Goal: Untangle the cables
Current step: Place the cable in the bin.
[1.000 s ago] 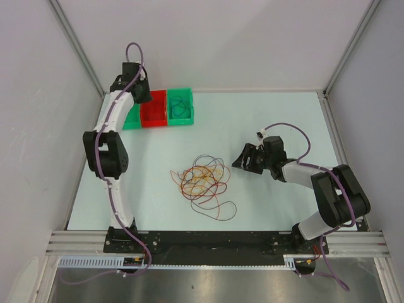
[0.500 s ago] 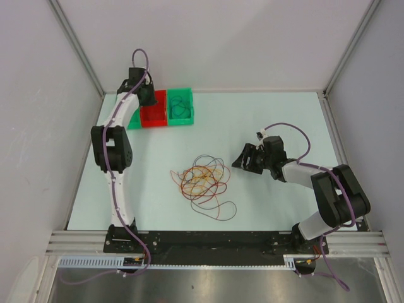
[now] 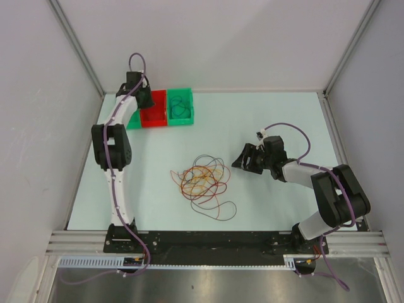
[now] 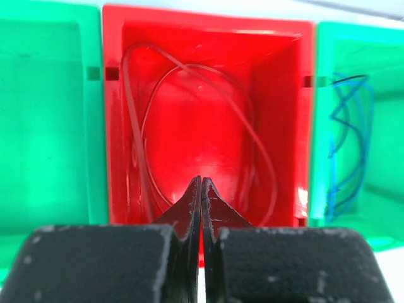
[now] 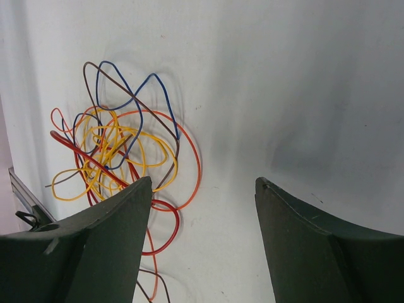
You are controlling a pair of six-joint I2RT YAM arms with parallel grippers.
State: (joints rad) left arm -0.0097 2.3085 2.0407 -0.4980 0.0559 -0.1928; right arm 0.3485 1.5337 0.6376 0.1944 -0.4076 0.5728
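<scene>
The tangle of cables (image 3: 202,180) lies in loose red, orange, yellow, blue and brown loops at mid-table. It also shows in the right wrist view (image 5: 120,151). My right gripper (image 3: 243,158) is open and empty just right of the tangle, its fingers apart over bare table (image 5: 203,183). My left gripper (image 3: 144,100) hangs over the red bin (image 3: 153,118) at the back left. Its fingers are shut with nothing seen between them (image 4: 202,183). A red cable (image 4: 257,144) lies coiled in the red bin (image 4: 208,16).
A green bin (image 3: 181,115) right of the red one holds blue cable (image 4: 350,139). Another green bin (image 3: 131,120) stands left of it, partly hidden by my left arm. Grey walls enclose the table on three sides.
My left arm has come lower and its wrist has shifted slightly over the red bin. The right arm and the tangle have not moved.
</scene>
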